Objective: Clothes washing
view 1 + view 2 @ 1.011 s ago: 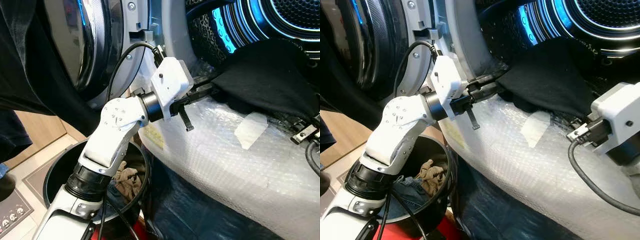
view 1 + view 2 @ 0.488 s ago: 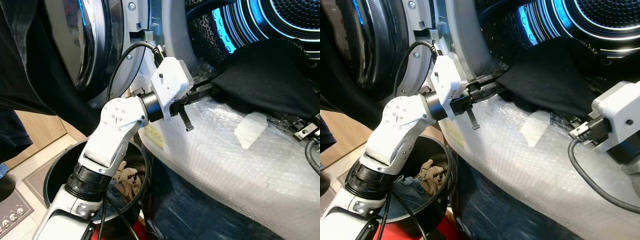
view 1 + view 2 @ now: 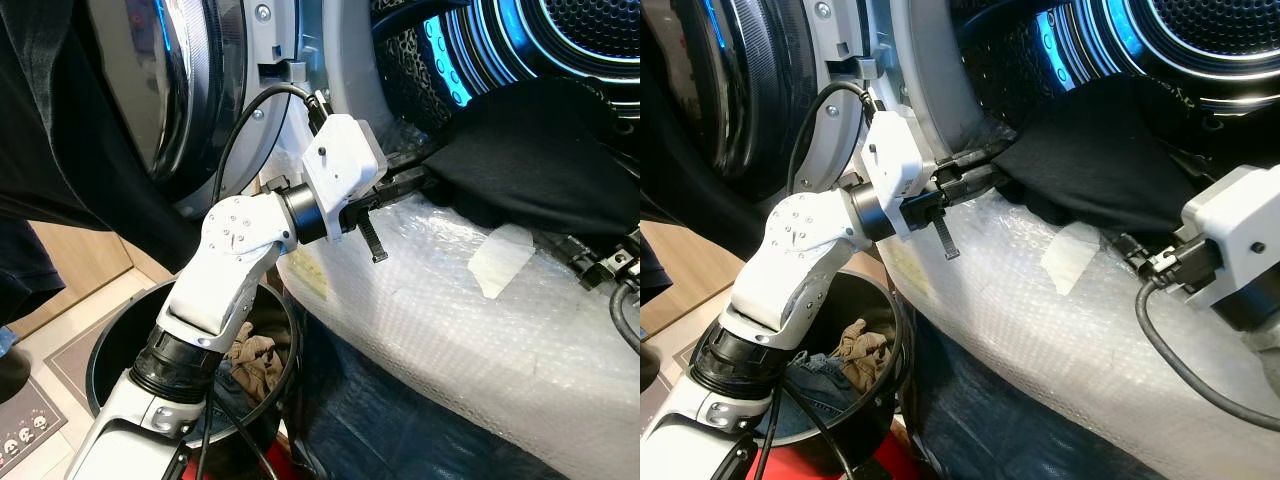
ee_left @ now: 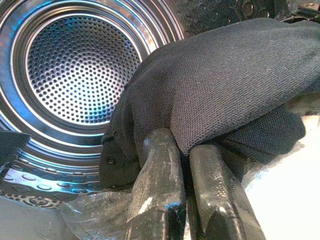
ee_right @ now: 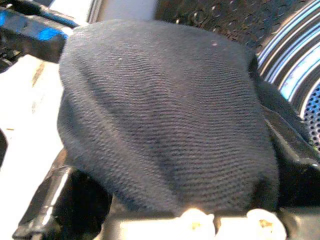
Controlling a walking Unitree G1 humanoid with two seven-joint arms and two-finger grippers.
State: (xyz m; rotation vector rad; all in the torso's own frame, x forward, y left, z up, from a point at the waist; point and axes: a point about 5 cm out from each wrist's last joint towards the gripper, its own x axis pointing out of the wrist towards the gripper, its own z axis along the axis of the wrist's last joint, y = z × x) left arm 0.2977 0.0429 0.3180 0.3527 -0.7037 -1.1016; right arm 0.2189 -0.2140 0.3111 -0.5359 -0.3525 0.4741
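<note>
Black garment [image 3: 540,150] on drum lip, left gripper [image 4: 186,165] jaws clamping it, right gripper [image 3: 1140,255] jaws hidden.

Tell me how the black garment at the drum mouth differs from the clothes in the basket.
The black garment is dark and spread over the bubble-wrapped washer lip; the basket clothes are tan and denim, crumpled low in the black basket. The left gripper pinches the garment's edge; nothing holds the basket clothes. Both are fabric laundry.
</note>
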